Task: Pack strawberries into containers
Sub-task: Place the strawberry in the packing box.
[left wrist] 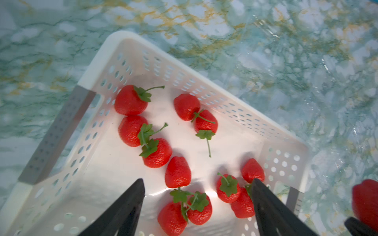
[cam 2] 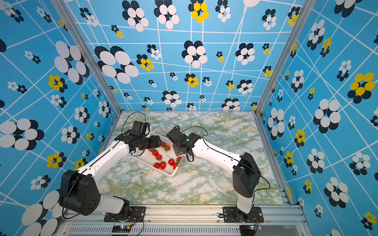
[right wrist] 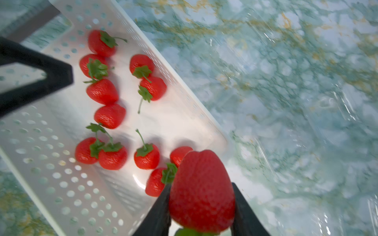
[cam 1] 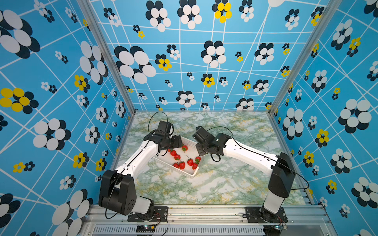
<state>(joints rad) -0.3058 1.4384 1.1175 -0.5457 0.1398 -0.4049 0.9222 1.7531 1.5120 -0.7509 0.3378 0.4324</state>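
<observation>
Slip of the held strawberry [right wrist: 202, 183] is judged the main risk: it is pinched across its rounded sides by the right gripper [right wrist: 201, 187], cap toward the palm and tip outward, so a jolt could squeeze it out. A missed drop is also possible, since the containers [right wrist: 345, 106] are made out only as faint glints on the marble table [cam 1: 225, 183] beside the basket [left wrist: 96, 69]; their rims cannot be traced. A clash of arms is possible, both wrists being close together over the basket in both top views. The left gripper [left wrist: 198, 181] is seen spread wide and empty above the loose strawberries [left wrist: 131, 100]; two stem-tangled berries lie between its fingers [left wrist: 131, 204], so a double pick could be caused. The held berry is placed over the basket's corner, with the clear plastic just beyond the wall.
</observation>
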